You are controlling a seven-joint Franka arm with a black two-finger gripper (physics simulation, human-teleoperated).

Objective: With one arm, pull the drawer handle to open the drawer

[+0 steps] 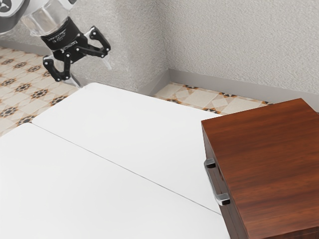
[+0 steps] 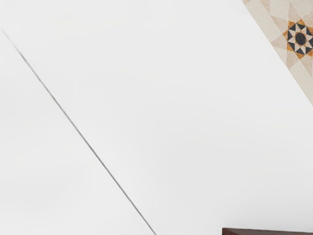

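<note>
A dark wooden drawer cabinet (image 1: 269, 169) stands at the exterior view's right on the white table (image 1: 124, 149). A metal bar handle (image 1: 215, 181) is mounted on the cabinet face that looks toward the table. The drawer front sits flush with the cabinet. My black gripper (image 1: 90, 68) hangs high at the exterior view's upper left, far from the handle, with its fingers spread open and nothing between them. In the wrist view a thin strip of the cabinet's top (image 2: 266, 231) shows beyond the white table (image 2: 171, 122).
A seam (image 1: 124, 169) runs diagonally across the table between its two white panels. Patterned floor tiles (image 1: 209, 97) and a textured wall corner lie behind the table. The tiled floor (image 2: 296, 39) also shows past the table's edge in the wrist view.
</note>
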